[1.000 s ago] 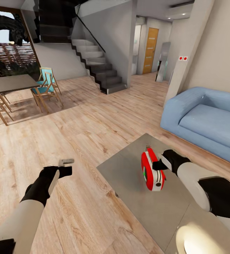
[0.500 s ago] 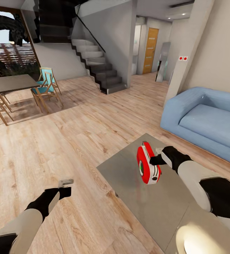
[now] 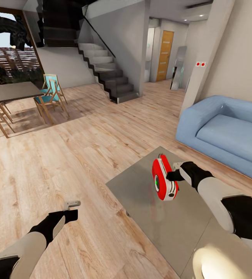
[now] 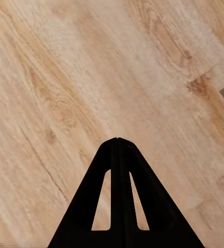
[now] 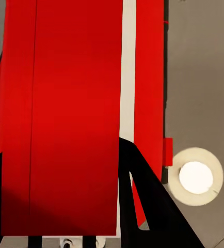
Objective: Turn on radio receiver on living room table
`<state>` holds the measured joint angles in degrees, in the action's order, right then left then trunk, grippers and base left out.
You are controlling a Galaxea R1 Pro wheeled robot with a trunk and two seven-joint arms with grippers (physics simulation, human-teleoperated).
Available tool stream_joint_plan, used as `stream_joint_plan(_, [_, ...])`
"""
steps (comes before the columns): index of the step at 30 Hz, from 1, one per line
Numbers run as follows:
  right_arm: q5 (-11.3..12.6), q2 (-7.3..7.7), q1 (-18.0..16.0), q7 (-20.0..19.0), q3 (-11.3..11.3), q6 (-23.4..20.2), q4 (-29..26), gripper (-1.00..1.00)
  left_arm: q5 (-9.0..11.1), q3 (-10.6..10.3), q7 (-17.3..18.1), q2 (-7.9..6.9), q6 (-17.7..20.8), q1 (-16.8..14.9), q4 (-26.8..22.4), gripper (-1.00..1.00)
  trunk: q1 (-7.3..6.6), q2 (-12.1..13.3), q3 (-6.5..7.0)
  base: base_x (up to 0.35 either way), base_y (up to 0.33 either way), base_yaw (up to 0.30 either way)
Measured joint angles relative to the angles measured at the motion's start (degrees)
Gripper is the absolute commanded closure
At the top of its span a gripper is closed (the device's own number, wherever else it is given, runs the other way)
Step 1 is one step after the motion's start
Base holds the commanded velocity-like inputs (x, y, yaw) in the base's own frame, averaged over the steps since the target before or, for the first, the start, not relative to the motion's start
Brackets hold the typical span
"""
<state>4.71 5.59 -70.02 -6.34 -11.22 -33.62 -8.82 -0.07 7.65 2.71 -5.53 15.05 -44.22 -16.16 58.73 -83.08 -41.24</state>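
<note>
radio receiver [image 3: 163, 178]: bright red, white side trim, green dial
table [image 3: 141, 186]: glossy grey-beige
floor [image 3: 83, 155]: light wood plank grain
sofa [image 3: 222, 131]: light blue
door [image 3: 164, 55]: orange wood
staircase [image 3: 108, 73]: dark grey

sofa [image 3: 226, 133] (perhaps sectional) edge-cropped

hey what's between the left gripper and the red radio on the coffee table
In the head view, bare wood floor and then the near edge of the table lie between the left gripper and the radio. Nothing else sits there.
</note>
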Motion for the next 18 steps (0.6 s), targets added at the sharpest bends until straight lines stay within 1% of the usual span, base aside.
stream_joint_plan(7, [-0.02,0.71,0.20,-0.03,-0.04,4.17,0.60,1.00,-0.01,0.00,0.03,-0.01,-0.10,-0.03,0.85,1.00,0.00,0.00,0.00,0.000,0.000,0.000])
stream_joint_plan(13, [0.11,1.11,0.23,-0.08,-0.06,5.19,1.92,1.00,-0.02,0.00,0.10,-0.01,-0.10,-0.02,0.94,1.00,0.00,0.00,0.00,0.000,0.000,0.000])
stream_joint_plan(18, [0.16,1.21,0.35,-0.09,-0.08,7.32,2.43,1.00,-0.02,0.00,0.10,-0.07,-0.11,0.00,0.92,1.00,0.00,0.00,0.00,0.000,0.000,0.000])
